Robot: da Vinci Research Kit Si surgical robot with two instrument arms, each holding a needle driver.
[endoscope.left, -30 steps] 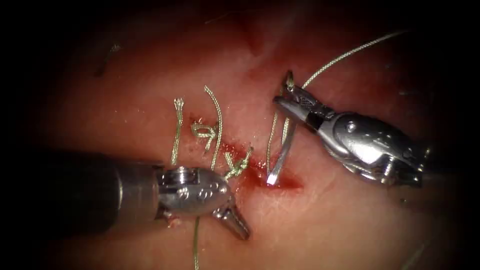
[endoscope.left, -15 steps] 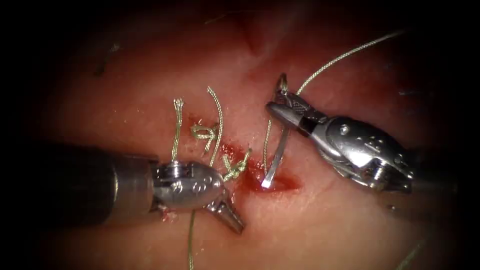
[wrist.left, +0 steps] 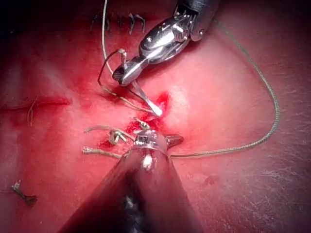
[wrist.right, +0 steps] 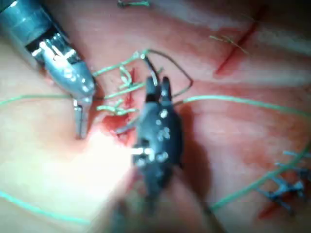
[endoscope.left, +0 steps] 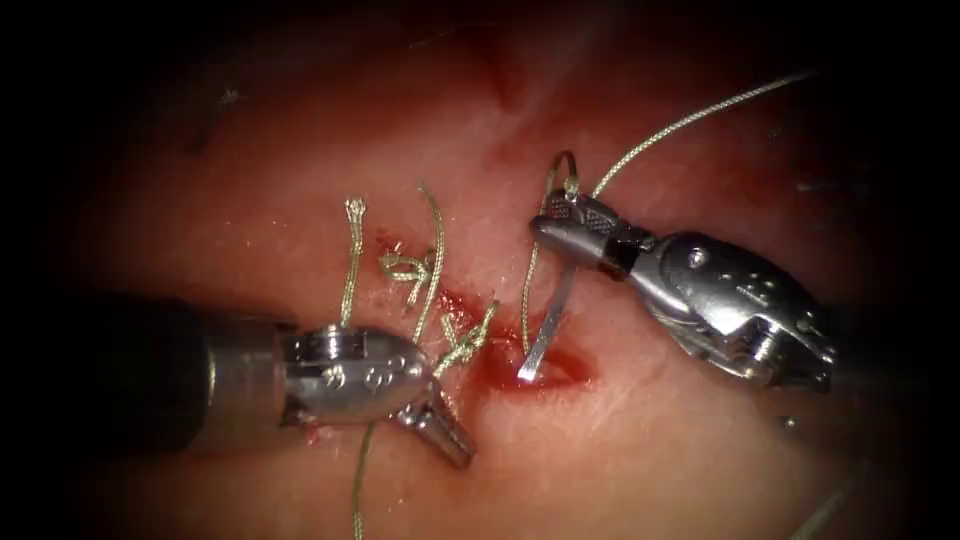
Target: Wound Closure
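The tissue (endoscope.left: pixel 640 450) lay across the endoscope view, its cut (endoscope.left: pixel 545 368) a short red slit at about 6 o'clock from centre, wet with red fluid (endoscope.left: pixel 500 362). The right tool (endoscope.left: pixel 560 222) reached in from 3 o'clock, its jaws closed on the needle (endoscope.left: pixel 548 325) near the thread end of its curve; the needle hung down toward 6 o'clock with its bright tip at the cut, touching or just entering the red slit, which of the two I could not tell. The left tool (endoscope.left: pixel 440 430) came in from 9 o'clock and rested on the tissue left of the cut, its jaws close together and seemingly holding nothing. The thread (endoscope.left: pixel 690 118) ran from behind the right tool's jaws away toward 2 o'clock. Knotted stitches (endoscope.left: pixel 462 340) and cut ends of thread (endoscope.left: pixel 352 260) stood left of the cut. In my judgement the needle, held so far back, could swivel in the jaws if the tip met firm tissue, and the loose loop beside it might snag on the tip. Compared with a second before, the right tool had shifted toward 9 o'clock, carrying the tip a little left, and the left tool had drawn back toward 9 o'clock.
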